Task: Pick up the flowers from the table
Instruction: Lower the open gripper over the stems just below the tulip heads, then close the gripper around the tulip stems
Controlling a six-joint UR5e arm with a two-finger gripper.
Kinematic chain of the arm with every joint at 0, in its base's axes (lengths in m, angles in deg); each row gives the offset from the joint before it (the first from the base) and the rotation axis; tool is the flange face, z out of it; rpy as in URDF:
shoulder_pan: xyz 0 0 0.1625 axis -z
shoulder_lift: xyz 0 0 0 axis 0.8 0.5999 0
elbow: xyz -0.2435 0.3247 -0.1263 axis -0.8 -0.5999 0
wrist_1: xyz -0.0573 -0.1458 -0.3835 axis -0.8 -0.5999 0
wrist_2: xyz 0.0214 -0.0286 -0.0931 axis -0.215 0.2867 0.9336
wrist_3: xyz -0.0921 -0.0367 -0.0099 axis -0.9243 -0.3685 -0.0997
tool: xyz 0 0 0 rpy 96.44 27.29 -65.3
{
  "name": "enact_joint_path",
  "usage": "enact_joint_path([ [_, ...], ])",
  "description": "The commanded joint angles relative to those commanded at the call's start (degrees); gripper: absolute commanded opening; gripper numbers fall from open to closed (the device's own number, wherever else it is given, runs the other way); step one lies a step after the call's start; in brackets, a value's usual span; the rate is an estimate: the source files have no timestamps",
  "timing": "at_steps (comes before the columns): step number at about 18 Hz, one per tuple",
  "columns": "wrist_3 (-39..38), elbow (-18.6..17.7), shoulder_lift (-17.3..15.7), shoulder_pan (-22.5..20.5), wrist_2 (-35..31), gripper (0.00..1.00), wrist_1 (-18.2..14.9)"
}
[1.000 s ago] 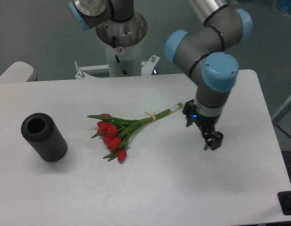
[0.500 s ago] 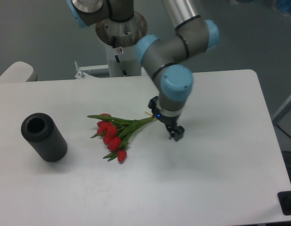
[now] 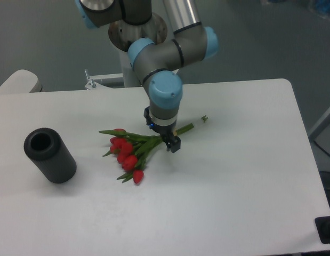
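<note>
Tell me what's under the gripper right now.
Under the gripper lie the stems of the flowers, about where the bunch narrows, on the white table. The gripper covers that stretch, so the tie and any contact with the stems cannot be seen. The stem ends show on its far side.

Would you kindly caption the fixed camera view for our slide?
UR5e end effector poised over the flowers on the table, black cylinder nearby.
</note>
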Motion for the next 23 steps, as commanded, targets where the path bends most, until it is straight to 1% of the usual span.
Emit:
enact_joint_path([
  [2,-0.80,-1.14,0.09,0.80,0.00,1.00,1.40],
  [5,-3.87,-2.81,0.61,2.55,0.09,1.00,6.05],
  [6,-4.23,-2.82,0.88,2.82,0.09,1.00,6.67],
  [12,-3.79,-2.64,1.50,2.91,0.09,1.00,7.38],
  [13,-3.70,-2.55,1.58,2.91,0.09,0.96,7.56],
  [15,-3.62,-2.55,1.67,2.91,0.09,0.78,8.35],
  [17,-3.53,-2.20,1.94,2.91,0.09,0.57,8.53],
  [18,-3.53,-1.94,1.85,2.91,0.09,0.51,8.44],
  [21,-3.44,-1.59,1.94,2.91,0.09,0.40,8.44],
  [23,-3.35,-1.24,1.94,2.91,0.09,0.36,8.44],
])
